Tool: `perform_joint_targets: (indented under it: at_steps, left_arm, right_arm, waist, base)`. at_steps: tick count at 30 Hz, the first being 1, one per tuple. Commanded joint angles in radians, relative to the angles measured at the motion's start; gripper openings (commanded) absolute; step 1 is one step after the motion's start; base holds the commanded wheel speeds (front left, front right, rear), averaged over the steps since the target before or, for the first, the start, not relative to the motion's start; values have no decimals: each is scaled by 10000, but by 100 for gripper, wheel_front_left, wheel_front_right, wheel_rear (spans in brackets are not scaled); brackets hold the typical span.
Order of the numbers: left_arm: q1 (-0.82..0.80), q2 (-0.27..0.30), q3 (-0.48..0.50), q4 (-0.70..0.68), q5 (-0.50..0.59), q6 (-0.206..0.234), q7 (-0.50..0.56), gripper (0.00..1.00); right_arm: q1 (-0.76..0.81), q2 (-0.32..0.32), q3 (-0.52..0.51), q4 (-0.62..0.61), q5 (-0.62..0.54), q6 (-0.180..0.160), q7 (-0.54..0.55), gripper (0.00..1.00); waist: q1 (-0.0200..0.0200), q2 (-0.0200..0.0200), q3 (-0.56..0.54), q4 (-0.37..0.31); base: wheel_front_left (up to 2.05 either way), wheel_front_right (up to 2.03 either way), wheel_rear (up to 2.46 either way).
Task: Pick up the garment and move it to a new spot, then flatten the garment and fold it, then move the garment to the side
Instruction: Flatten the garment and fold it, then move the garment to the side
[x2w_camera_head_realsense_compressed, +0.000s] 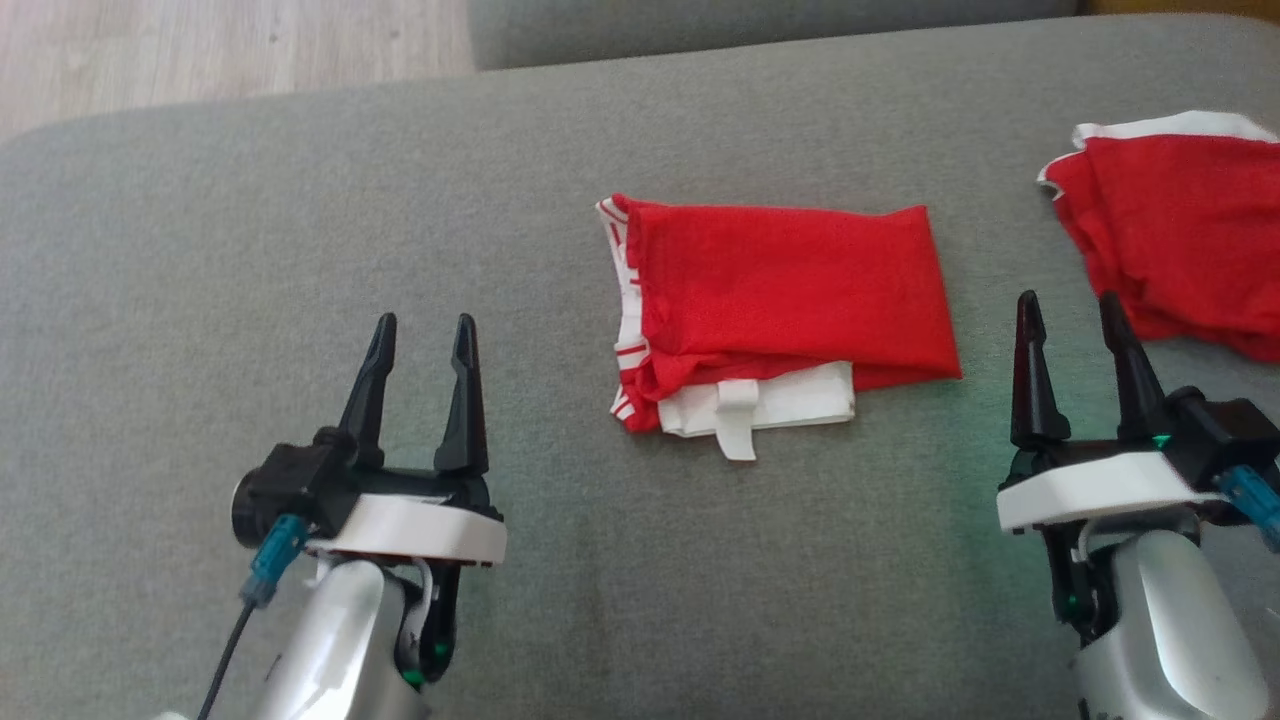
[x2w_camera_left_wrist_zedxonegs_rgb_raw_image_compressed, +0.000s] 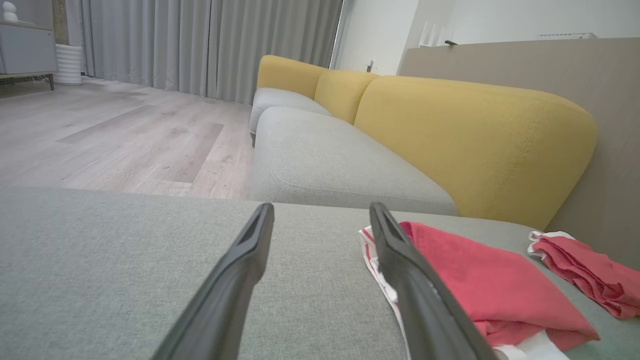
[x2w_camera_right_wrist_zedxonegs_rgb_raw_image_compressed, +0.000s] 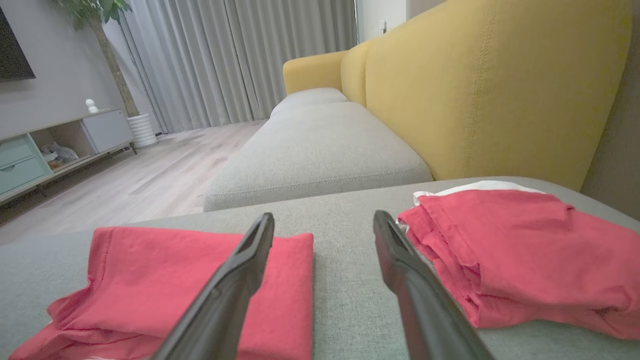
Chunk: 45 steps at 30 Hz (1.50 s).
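Note:
The garment (x2w_camera_head_realsense_compressed: 780, 300), red with white striped trim and a white layer showing at its near edge, lies folded in a rectangle at the middle of the grey cushion (x2w_camera_head_realsense_compressed: 300, 200). My left gripper (x2w_camera_head_realsense_compressed: 425, 335) hovers to its left, open and holding nothing, fingers pointing away from me. To the garment's right, my right gripper (x2w_camera_head_realsense_compressed: 1070, 310) also stands open and holds nothing. In the left wrist view the garment (x2w_camera_left_wrist_zedxonegs_rgb_raw_image_compressed: 480, 285) lies right of the gripper (x2w_camera_left_wrist_zedxonegs_rgb_raw_image_compressed: 322, 215). In the right wrist view the garment (x2w_camera_right_wrist_zedxonegs_rgb_raw_image_compressed: 150, 270) lies left of, and partly behind, the gripper (x2w_camera_right_wrist_zedxonegs_rgb_raw_image_compressed: 324, 220).
A second folded red garment (x2w_camera_head_realsense_compressed: 1180, 230) with a white edge lies at the cushion's far right, also seen as a red pile (x2w_camera_right_wrist_zedxonegs_rgb_raw_image_compressed: 525, 245) by the right gripper. Beyond the cushion stand a grey sofa seat (x2w_camera_left_wrist_zedxonegs_rgb_raw_image_compressed: 325, 165) with yellow backs (x2w_camera_left_wrist_zedxonegs_rgb_raw_image_compressed: 475, 140) and a wood floor (x2w_camera_left_wrist_zedxonegs_rgb_raw_image_compressed: 100, 140).

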Motion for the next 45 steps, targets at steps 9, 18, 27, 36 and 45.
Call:
perform_joint_targets:
  at_steps: [9,18,27,36,45]
  left_arm:
    - [-793,72,-80,-379,168,-26,-51,100]
    - [-1278,72,-419,-389,66,58,-51,100]
    - [-1400,72,-368,-344,35,138,-51,100]
    - [-1242,72,-398,-421,85,95,-51,100]
    - [-1193,72,-831,-476,370,95,-51,100]
  right_arm:
    - [-1378,25,225,747,-331,-7,812,100]
    - [-2536,25,116,2824,-43,-7,1819,100]
    - [-2914,-37,527,3931,-176,-7,1926,0]
    - [-3263,-646,1397,3739,-702,-7,1081,0]
    - [-3363,-2274,2479,2337,-736,-7,1562,0]
  waist:
    - [1,0,1040,528]
    - [1,0,1643,1006]
    - [1,0,1567,1014]
    - [1,0,1027,443]
    - [1,0,671,-183]
  base:
    - [0,0,0]
    - [0,0,0]
    - [0,0,0]
    - [0,0,0]
    - [0,0,0]
